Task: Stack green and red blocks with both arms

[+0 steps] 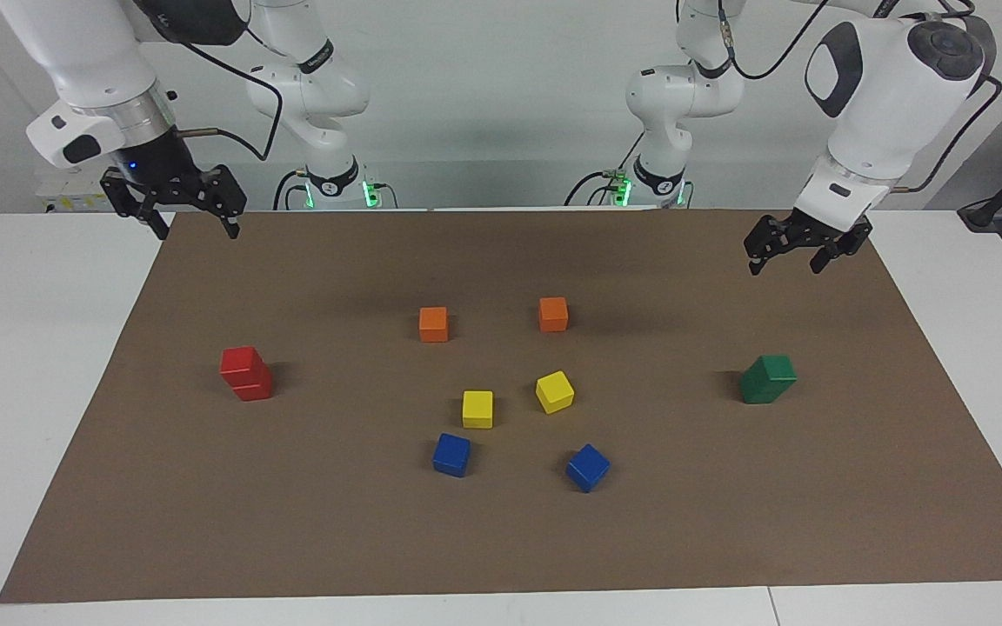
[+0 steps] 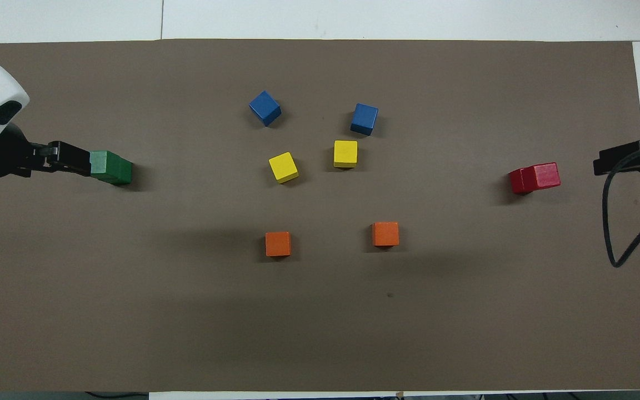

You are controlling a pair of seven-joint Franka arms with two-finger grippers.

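Note:
Two red blocks (image 1: pixel 246 374) stand stacked, one on the other, on the brown mat toward the right arm's end; the overhead view shows this stack (image 2: pixel 535 178) too. The green blocks (image 1: pixel 768 379) form a stack two cubes tall toward the left arm's end, also in the overhead view (image 2: pixel 111 168). My left gripper (image 1: pixel 785 268) hangs open and empty above the mat, apart from the green stack. Over the mat's edge at its own end, my right gripper (image 1: pixel 197 233) is open and empty, well clear of the red stack.
Between the stacks lie two orange cubes (image 1: pixel 433 324) (image 1: pixel 553 314), two yellow cubes (image 1: pixel 477 409) (image 1: pixel 555 391) and two blue cubes (image 1: pixel 451 455) (image 1: pixel 588 468). The brown mat (image 1: pixel 501 539) covers most of the white table (image 1: pixel 31 365). A black cable (image 2: pixel 611 222) hangs from the right arm.

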